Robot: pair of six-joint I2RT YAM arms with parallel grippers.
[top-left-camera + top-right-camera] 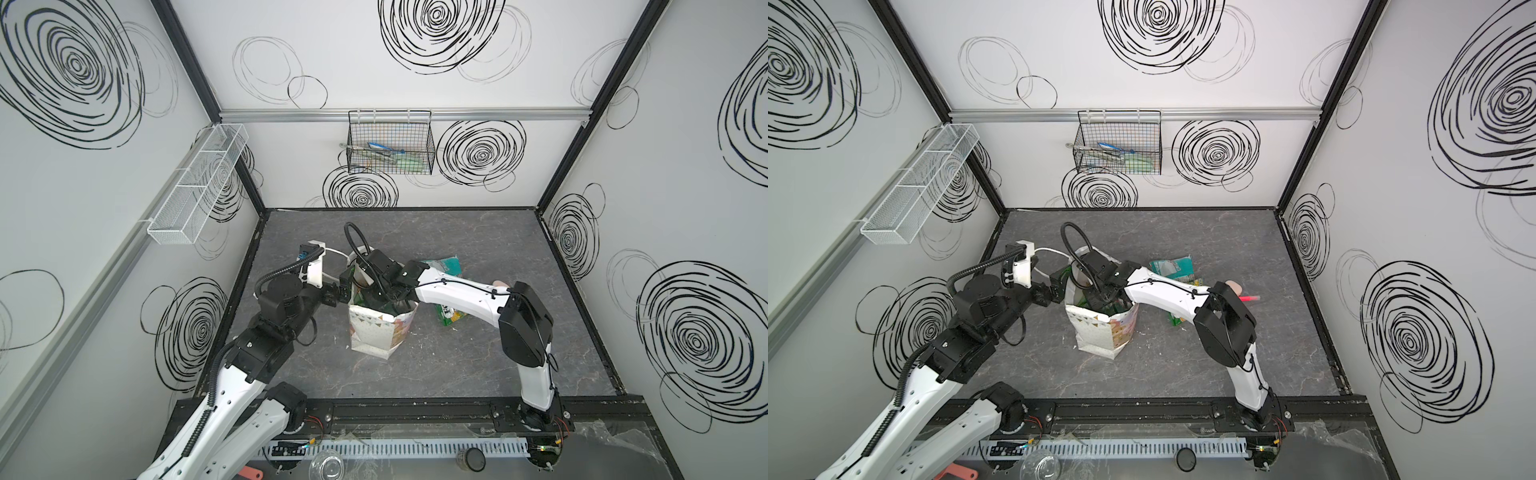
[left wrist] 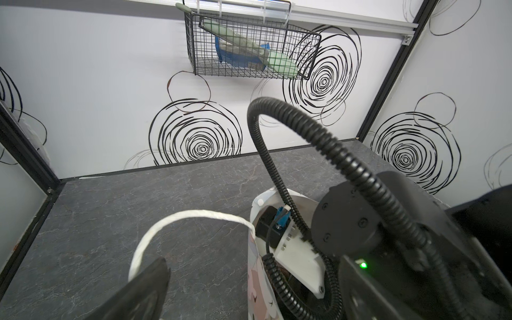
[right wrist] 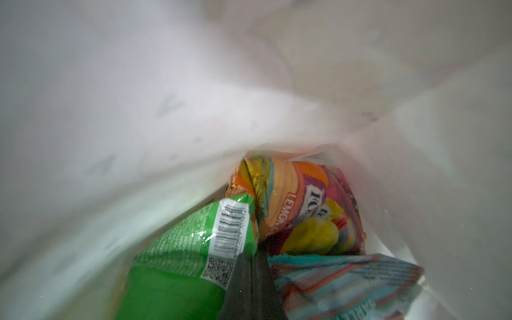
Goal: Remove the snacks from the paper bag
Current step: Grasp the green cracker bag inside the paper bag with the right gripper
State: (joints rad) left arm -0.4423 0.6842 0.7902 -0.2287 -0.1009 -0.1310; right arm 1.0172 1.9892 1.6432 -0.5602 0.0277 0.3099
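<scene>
In both top views I have the tall white paper gift bag with pastel triangle bunting standing upright near the middle of the grey marbled table. The white-and-black right arm reaches from 3 o'clock down into its mouth, jaws hidden inside. The left gripper sits just beside the bag's 9 o'clock rim, spread wide. A teal crinkly packet lies on the table at the bag's 2 o'clock, and a green foil packet at 3 o'clock.

From the left wrist, one dark finger stands apart from the bag's wall, with the white cord handle looping just behind it.

From the right wrist, inside the bag, the right gripper is closed tight. Its tips are against the edge of a green barcoded packet; whether foil is nipped I cannot tell. Beside it lie a multicoloured packet lettered "LEMON" and a teal-and-red striped packet.
</scene>
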